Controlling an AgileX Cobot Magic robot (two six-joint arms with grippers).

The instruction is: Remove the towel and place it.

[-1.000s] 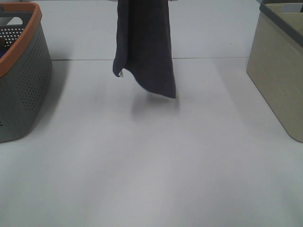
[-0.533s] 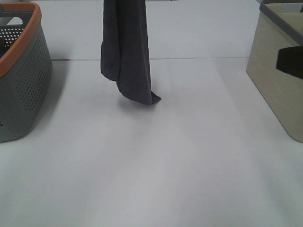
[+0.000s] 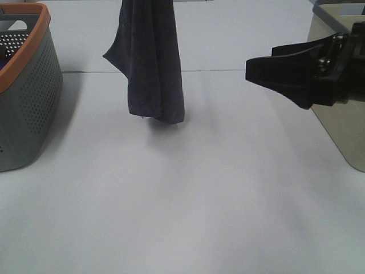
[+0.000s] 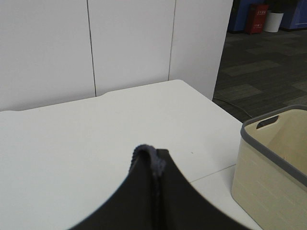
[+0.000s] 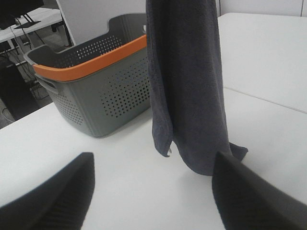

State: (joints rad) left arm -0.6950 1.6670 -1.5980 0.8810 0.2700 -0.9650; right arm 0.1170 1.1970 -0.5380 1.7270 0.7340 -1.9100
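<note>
The dark charcoal towel (image 3: 151, 63) hangs straight down from above the top edge of the exterior high view. Its lower end reaches the white table (image 3: 182, 200) at the back centre. My left gripper (image 4: 154, 165) is shut on the towel's hem (image 4: 146, 152); it is out of the exterior high view. My right gripper (image 3: 256, 64) is open and empty, right of the towel and apart from it. In the right wrist view the towel (image 5: 187, 81) hangs ahead of the spread fingers (image 5: 53, 191), with a small white tag at a lower corner.
A grey perforated basket with an orange rim (image 3: 28, 85) stands at the left edge, also in the right wrist view (image 5: 96, 81). A beige basket with a grey rim (image 3: 342, 131) stands at the right edge, also in the left wrist view (image 4: 273, 163).
The hanging towel has shifted slightly left and sunk, so its lower end now meets the table. My right gripper has come in from the right edge towards the towel.
</note>
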